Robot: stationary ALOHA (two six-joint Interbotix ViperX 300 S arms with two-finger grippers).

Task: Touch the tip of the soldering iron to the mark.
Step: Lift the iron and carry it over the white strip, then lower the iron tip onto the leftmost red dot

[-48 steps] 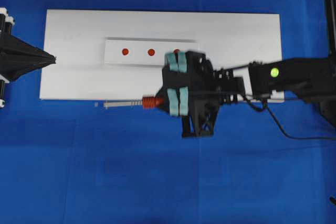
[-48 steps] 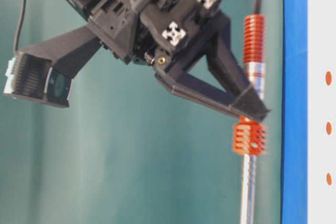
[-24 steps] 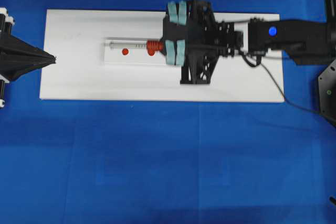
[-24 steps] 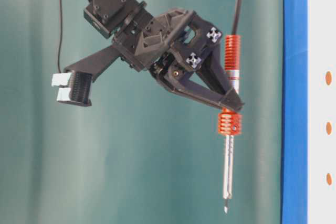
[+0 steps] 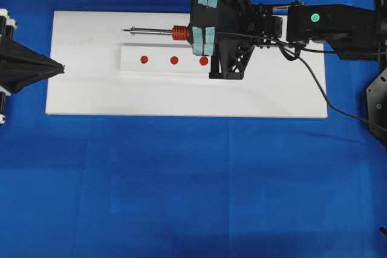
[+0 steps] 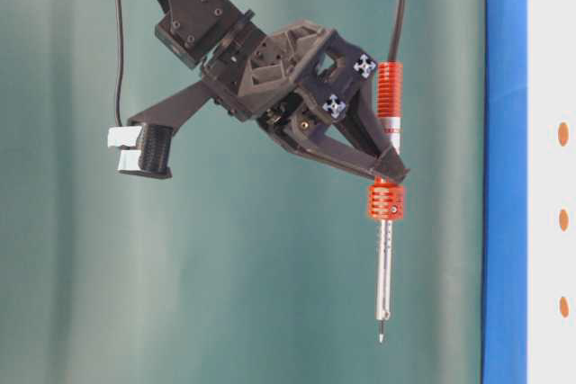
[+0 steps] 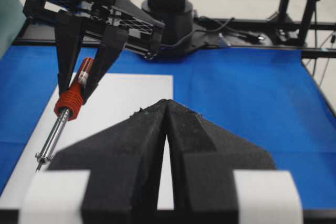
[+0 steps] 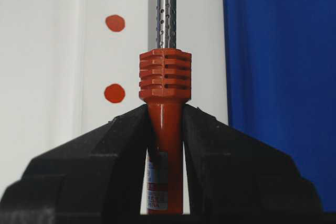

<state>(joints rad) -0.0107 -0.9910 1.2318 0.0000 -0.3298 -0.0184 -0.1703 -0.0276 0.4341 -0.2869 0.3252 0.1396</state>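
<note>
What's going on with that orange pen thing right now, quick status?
Right end effector shut on soldering iron, held clear above the board. Tip beside the dot row, off the mark. Left end effector shut, idle. Nothing in the way.

the only print i can find sits on a small white label (image 8: 158, 184) low on the red-orange handle of my slim soldering iron (image 8: 165, 124), between my black right gripper (image 8: 166, 129) fingers; its lettering is too small and blurred to read.
</note>
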